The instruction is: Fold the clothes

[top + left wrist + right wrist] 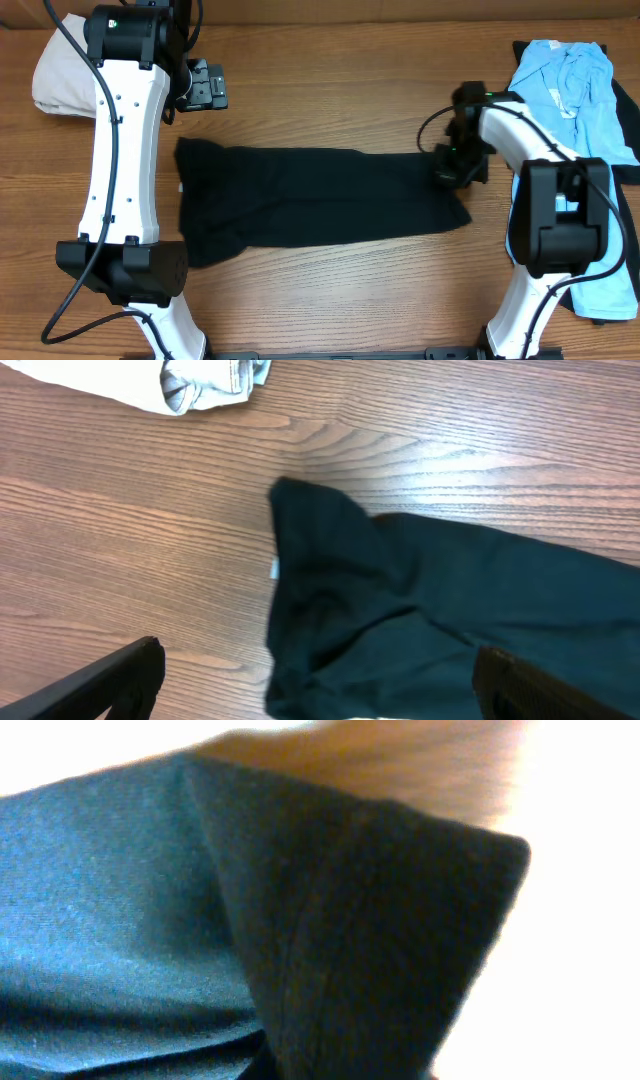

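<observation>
Overhead: my left arm is stretched to the far-left side. The left pincer is clear of the cloth, fingers spread wide, holding nothing. My right arm is bent inward, with the right pincer down on the right edge of the black garment, which lies flat mid-table. The right wrist view shows only fabric up close, and the right pincer has it clamped. There's bare wood past the garment's far edge. Light blue clothes crowd the right side, and a beige garment sits at far left.
</observation>
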Robot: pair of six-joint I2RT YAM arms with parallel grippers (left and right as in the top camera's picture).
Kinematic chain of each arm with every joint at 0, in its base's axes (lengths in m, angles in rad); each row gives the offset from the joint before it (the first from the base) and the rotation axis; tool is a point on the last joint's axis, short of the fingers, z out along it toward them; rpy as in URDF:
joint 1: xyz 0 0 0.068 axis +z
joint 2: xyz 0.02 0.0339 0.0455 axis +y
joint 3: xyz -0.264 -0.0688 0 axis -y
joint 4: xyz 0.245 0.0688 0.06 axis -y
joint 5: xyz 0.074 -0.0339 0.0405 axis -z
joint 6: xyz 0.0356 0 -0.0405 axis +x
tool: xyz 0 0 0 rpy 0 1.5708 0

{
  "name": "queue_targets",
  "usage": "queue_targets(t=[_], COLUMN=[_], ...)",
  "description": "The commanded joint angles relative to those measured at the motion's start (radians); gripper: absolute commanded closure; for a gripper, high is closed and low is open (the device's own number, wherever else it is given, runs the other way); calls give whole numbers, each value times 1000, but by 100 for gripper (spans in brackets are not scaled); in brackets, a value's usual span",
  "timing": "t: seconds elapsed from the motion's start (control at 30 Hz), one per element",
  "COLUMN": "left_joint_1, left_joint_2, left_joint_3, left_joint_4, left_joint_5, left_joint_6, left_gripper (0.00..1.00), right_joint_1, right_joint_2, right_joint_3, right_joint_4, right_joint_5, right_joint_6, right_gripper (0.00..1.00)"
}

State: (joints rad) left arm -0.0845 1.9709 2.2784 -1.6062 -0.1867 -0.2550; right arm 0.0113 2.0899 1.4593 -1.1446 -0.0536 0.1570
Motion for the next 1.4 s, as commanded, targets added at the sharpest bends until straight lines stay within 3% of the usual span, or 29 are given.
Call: queue_targets(t=[0.0,0.2,0.37,0.73,1.17,1.2,1.27,1.37], left_joint_1=[6,8,8,8,8,8,8,8], left_joint_2=[-10,-10,-10,-10,-9,-9,-8,-8], left_joint_3=[22,22,22,22,21,21,21,21], left_joint_4=[0,14,34,60,71,71,71,71], left_joint_5=[-50,-87,-87,-87,-87,-87,-86,-85], left_joint_6=[20,19,19,19,23,23,23,23], left_gripper=[0,0,0,0,0,0,0,0], right_joint_1=[-113,-226,-215,96,415,428,448,467], right_joint_2=[3,-1,-37,-102,-92,-88,-81,-81], right_joint_3=[66,239,320,320,314,314,314,314], right_joint_4=[-42,-179,-257,-293,-115,-104,-90,-80], right_joint_5=[53,15,-146,-192,-165,-165,-165,-166], right_joint_6=[14,-26,-105,-46,111,113,126,128], right_gripper=[96,96,96,96,95,92,64,53])
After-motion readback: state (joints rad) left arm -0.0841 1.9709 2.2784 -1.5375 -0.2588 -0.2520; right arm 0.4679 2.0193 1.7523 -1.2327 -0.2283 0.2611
